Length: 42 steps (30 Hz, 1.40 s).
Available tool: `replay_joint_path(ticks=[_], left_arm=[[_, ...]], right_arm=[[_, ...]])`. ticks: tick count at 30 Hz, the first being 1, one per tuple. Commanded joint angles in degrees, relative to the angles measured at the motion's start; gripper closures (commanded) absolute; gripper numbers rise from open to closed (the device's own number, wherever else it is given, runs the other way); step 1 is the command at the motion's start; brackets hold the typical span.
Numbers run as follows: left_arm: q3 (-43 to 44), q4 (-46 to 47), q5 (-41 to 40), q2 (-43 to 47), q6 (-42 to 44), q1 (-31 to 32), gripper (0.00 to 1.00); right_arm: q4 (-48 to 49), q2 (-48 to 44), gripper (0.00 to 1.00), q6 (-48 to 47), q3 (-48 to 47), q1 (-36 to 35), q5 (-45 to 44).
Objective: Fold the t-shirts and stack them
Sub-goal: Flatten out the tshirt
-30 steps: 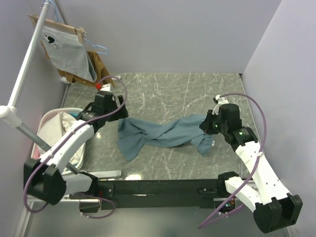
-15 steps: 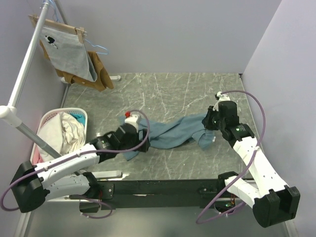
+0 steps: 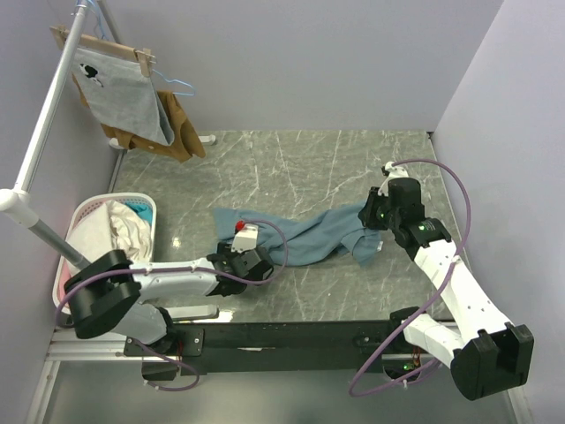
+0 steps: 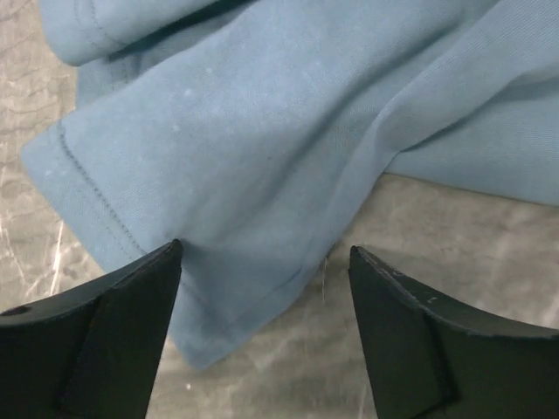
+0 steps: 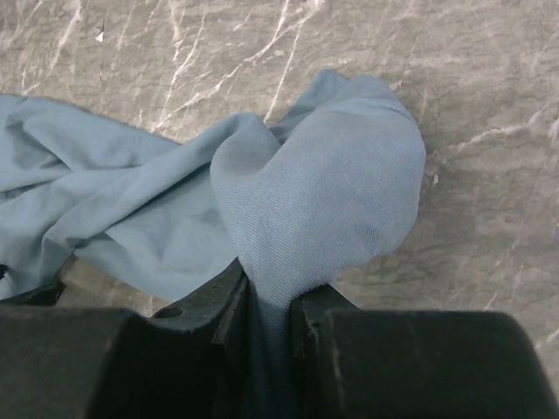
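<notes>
Where right tool pinches it, soft teal t-shirt bunches, rumpled.

A grey printed shirt hangs behind a white basket.

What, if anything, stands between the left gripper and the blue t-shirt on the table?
Nothing visible does. The left gripper hangs open right over the t-shirt's hemmed corner, with only bare table beside it. The right gripper is shut on the t-shirt's other end.
</notes>
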<state>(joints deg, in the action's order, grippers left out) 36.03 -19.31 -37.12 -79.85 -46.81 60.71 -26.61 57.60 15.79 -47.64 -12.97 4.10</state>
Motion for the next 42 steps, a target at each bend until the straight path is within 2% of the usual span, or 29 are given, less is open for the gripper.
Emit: replay_joint_path(ticks=[1, 2, 7, 8, 10, 11, 13, 16, 19, 20, 21, 23, 25, 27, 28, 30, 31, 35, 37, 38, 39, 41, 42], left_arm=[[2.6, 4.3, -3.8, -2.8, -0.2, 0.8, 0.21], [2.6, 4.7, -3.7, -2.9, -0.2, 1.1, 0.25], [2.1, 6.8, -2.7, -1.2, 0.7, 2.0, 0.31], [2.0, 7.0, -2.8, -0.8, 0.8, 2.5, 0.42], [1.7, 8.0, -2.3, 0.0, 1.3, 2.7, 0.54], [1.6, 8.3, -2.1, 0.0, 1.5, 2.7, 0.66], [1.4, 8.8, -1.7, -0.8, 1.6, 2.7, 0.76], [2.3, 7.8, -2.2, -3.6, 1.1, 2.7, 0.72], [2.9, 6.9, -3.4, -5.8, 0.1, 2.7, 0.56], [3.1, 6.5, -3.7, -6.0, -0.1, 2.7, 0.42], [3.0, 6.6, -3.8, -6.1, -0.1, 2.7, 0.37], [2.6, 7.3, -3.7, -6.0, 0.1, 2.7, 0.32], [2.6, 8.1, -3.1, -5.9, 0.7, 2.7, 0.36], [2.7, 8.5, -2.9, -6.6, 0.8, 2.7, 0.48], [2.9, 8.8, -2.3, -7.0, 1.1, 2.7, 0.61], [3.3, 9.2, -1.6, -8.1, 1.5, 2.7, 0.79], [3.5, 9.1, -1.2, -8.5, 1.5, 2.7, 0.96], [7.5, 2.8, -3.8, -5.8, 0.8, 2.7, 0.99], [10.6, -2.5, -5.4, -1.8, 1.8, 2.7, 0.99], [11.8, -4.1, -5.7, 3.0, 2.4, 2.7, 0.99], [12.9, -6.5, -6.2, 5.5, 3.6, 2.7, 0.99], [15.9, -8.5, -7.9, 12.0, 4.7, 2.6, 0.99], [16.9, -9.5, -8.4, 13.9, 5.5, 2.5, 0.99]], right_arm=[[2.9, 0.1, 0.78, -0.2, -1.0, -0.2, -0.4], [3.0, 0.2, 0.77, -0.2, -0.9, -0.3, -0.4], [3.1, 0.7, 0.77, -0.6, -0.5, -0.2, -1.1], [3.1, 0.8, 0.77, -0.5, -0.4, -0.2, -1.1], [3.1, 1.1, 0.76, -0.5, -0.3, -0.2, -1.0], [3.2, 1.4, 0.76, -0.5, -0.2, -0.2, -0.9], [3.2, 1.5, 0.76, -0.7, -0.1, -0.2, -0.8], [2.8, 1.7, 0.75, -0.8, -0.3, -0.3, -0.5], [2.4, 1.1, 0.74, -1.0, -0.3, -0.2, -0.7], [2.4, 0.9, 0.74, -1.0, -0.2, -0.2, -0.7], [2.4, 0.9, 0.74, -1.1, -0.1, -0.2, -0.7], [2.5, 0.7, 0.73, -1.2, 0.1, -0.2, -0.7], [2.6, 0.6, 0.73, -1.2, 0.3, -0.3, -0.7], [2.7, 0.8, 0.73, -1.0, 0.4, -0.3, -0.6], [2.7, 0.8, 0.73, -1.1, 0.4, -0.2, -0.6], [2.6, 0.8, 0.73, -1.1, 0.5, -0.3, -0.8], [2.5, 0.8, 0.73, -1.1, 0.4, -0.2, -0.9], [0.8, -0.5, 0.73, -0.9, -0.4, -0.2, -4.0], [0.2, -2.1, 0.68, -0.7, -0.7, -0.2, -4.0], [0.2, -2.7, 0.63, -0.8, -0.7, -0.3, -4.0], [0.2, -2.8, 0.5, -0.7, -0.7, -0.2, -3.9], [-0.5, -2.6, 0.41, 0.2, -0.5, -0.1, -3.6], [-0.2, -2.1, 0.33, 0.4, 0.3, -0.3, -3.3]])
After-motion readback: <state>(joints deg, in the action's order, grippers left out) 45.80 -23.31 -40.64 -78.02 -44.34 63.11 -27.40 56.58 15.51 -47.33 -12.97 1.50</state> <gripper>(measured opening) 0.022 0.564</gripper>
